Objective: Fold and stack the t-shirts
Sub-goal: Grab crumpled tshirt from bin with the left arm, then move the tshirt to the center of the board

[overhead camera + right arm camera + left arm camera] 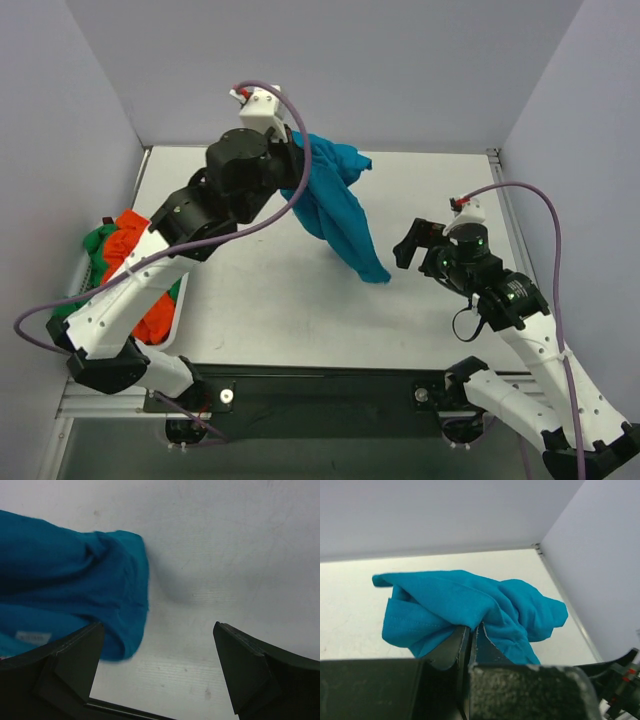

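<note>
Seen from above, the left jaws are pinched shut on a thin bit of the teal-blue t-shirt [335, 205], holding it up over the far middle of the counter [270, 310]. The cloth hangs down and to the right. We cannot tell whether its lowest tip touches the counter. The right jaws stand wide open and hold nothing, just right of that tip. In their wrist view a rounded edge of the shirt lies at the left side of the gap. The orange t-shirt [135, 235] and the green t-shirt [98, 245] lie crumpled in the white basket [176, 318] at the left edge.

We judge these risks:
- The left grip pinches only a thin bit of cloth, so it could slide out.
- The right jaws could close beside the loose edge, or catch several layers at once. The shirt would then spread twisted.
- The purple cable [292, 120] loops close to the cloth and might snag it.
</note>
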`<state>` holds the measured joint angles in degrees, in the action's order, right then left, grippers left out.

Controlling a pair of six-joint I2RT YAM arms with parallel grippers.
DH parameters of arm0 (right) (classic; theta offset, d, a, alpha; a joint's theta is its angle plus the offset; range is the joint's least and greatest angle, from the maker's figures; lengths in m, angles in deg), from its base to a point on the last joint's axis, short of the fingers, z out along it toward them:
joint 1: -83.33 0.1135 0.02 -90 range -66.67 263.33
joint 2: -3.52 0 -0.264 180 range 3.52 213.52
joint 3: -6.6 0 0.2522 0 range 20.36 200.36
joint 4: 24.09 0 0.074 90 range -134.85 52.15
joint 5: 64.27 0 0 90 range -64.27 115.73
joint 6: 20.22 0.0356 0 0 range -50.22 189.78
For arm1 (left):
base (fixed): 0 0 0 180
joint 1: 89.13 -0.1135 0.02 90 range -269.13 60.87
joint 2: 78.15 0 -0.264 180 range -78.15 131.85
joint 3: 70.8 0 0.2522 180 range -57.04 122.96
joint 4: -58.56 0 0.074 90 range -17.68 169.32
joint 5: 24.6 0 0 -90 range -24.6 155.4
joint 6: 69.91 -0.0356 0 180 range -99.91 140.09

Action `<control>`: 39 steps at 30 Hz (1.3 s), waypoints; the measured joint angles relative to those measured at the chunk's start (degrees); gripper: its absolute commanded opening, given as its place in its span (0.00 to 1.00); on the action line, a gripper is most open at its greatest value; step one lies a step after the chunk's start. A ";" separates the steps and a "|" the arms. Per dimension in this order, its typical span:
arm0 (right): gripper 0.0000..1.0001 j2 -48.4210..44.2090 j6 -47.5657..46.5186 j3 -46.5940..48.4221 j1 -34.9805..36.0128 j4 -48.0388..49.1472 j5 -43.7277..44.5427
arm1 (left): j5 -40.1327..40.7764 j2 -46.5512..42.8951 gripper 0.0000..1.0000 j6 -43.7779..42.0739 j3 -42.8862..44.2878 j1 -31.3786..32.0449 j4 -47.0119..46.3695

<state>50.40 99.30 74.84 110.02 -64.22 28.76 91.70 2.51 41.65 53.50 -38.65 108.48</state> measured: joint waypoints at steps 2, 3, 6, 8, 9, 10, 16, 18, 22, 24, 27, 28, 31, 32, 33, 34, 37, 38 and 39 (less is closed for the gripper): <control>0.97 0.00 0.00 -0.07 0.00 -0.52 0.28 | 0.83 1.88 0.00 0.26 -1.29 -0.11 0.04; 0.97 0.00 0.00 -0.13 0.00 -0.72 0.61 | 0.85 2.93 0.00 0.46 -1.73 -0.44 0.22; 0.97 0.00 0.00 -1.25 0.00 -0.85 1.77 | -0.42 6.29 0.00 1.20 -1.88 -1.97 0.50; 0.97 0.17 0.09 -2.16 0.00 -1.07 2.23 | -2.51 7.82 0.00 1.70 -1.70 -3.74 0.66; 0.96 0.37 0.20 -2.49 0.00 -1.18 2.34 | -3.52 8.85 0.00 1.90 -0.98 -4.83 1.27; 0.96 0.72 0.37 -2.64 0.00 -1.36 2.36 | -4.42 10.03 0.00 2.05 0.24 -5.81 1.88; 0.94 1.46 1.99 -5.01 0.98 -0.74 2.51 | -7.48 16.90 0.00 4.13 4.72 -7.02 2.21; 0.93 0.72 3.08 -7.04 3.82 0.31 2.91 | -7.80 18.56 0.00 4.87 4.63 -5.97 2.23; 0.92 -2.49 6.14 -13.86 12.41 5.44 4.72 | -8.20 19.45 0.00 6.01 2.97 -3.96 2.27; 0.92 -3.85 7.37 -17.53 14.62 8.92 4.74 | -8.02 19.06 0.00 6.38 2.69 -3.02 2.27; 0.92 -4.46 8.94 -20.94 15.89 12.13 5.62 | -5.01 17.66 0.00 6.27 2.71 -0.61 2.40; 0.92 -4.70 9.16 -21.24 16.09 12.70 5.97 | -3.04 16.98 0.00 6.10 2.91 0.94 2.73; 0.93 -6.56 9.46 -21.33 16.22 14.32 6.93 | 3.56 15.80 0.00 4.50 5.77 8.41 3.85; 0.92 -7.67 9.46 -21.33 16.22 15.04 7.19 | 5.84 15.91 0.00 3.74 8.28 12.02 4.42; 0.93 -8.48 9.46 -21.33 16.22 15.54 7.28 | 7.02 16.39 0.00 3.26 10.80 13.62 4.85; 0.92 -8.94 9.46 -21.33 16.22 15.96 7.28 | 8.09 17.07 0.00 2.82 14.05 17.03 5.44; 0.92 -9.60 9.62 -21.29 16.22 16.72 7.37 | 10.45 20.68 0.00 2.03 25.33 20.24 6.67; 0.93 -9.44 9.75 -21.29 16.22 16.83 7.50 | 11.37 21.94 0.00 1.97 28.30 20.09 6.95; 0.93 -9.25 9.99 -21.29 16.22 16.83 7.76 | 12.02 23.15 0.00 1.95 30.73 19.41 7.13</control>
<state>41.15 109.29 53.55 126.24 -47.39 36.52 103.73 25.66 43.59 84.23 -19.24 115.61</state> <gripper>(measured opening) 0.925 0.041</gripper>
